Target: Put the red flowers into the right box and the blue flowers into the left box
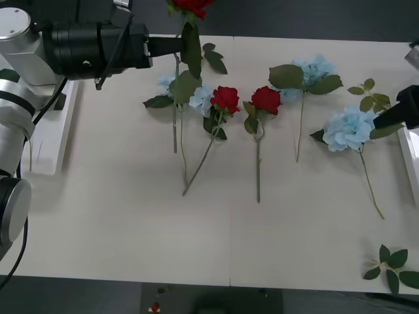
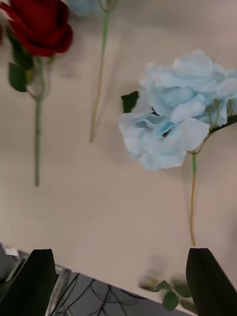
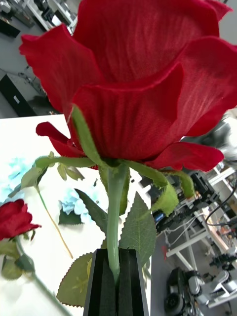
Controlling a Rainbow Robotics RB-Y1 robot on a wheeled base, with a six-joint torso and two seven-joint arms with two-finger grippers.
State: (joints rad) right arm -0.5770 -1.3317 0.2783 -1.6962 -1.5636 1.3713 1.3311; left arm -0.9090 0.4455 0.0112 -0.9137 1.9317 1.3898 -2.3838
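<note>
Front view: the left hand (image 1: 185,44) was raised over the far edge of the bench (image 1: 131,216), clenched on the stem of a red rose (image 1: 192,6) whose bloom stood above it and whose stem hung down over the flowers below; two more red roses (image 1: 225,98) lay flat mid-bench among the blue flowers (image 1: 349,127); the left box (image 1: 49,147) sat at the far-left under that arm, the right box (image 1: 412,157) as a white rim at the right edge; the right hand (image 1: 400,112) hovered just beside the rightmost blue head; a leaf sprig (image 1: 393,265) lay at the near-right corner.

Right wrist view: the right hand (image 2: 121,281) was released, fingers (image 2: 210,286) wide apart and empty, above that blue head (image 2: 173,111).

Left wrist view: the left hand (image 3: 118,284) pinched the stem just under the leaves, the bloom (image 3: 143,79) upright.

Judgement: the held rose belongs in the right box, well apart from the left hand; carry it high enough that the dangling stem clears the lying flowers; keep the pinch firm, since the thin stem could swivel; lower it stem-first and release only once over the box.
</note>
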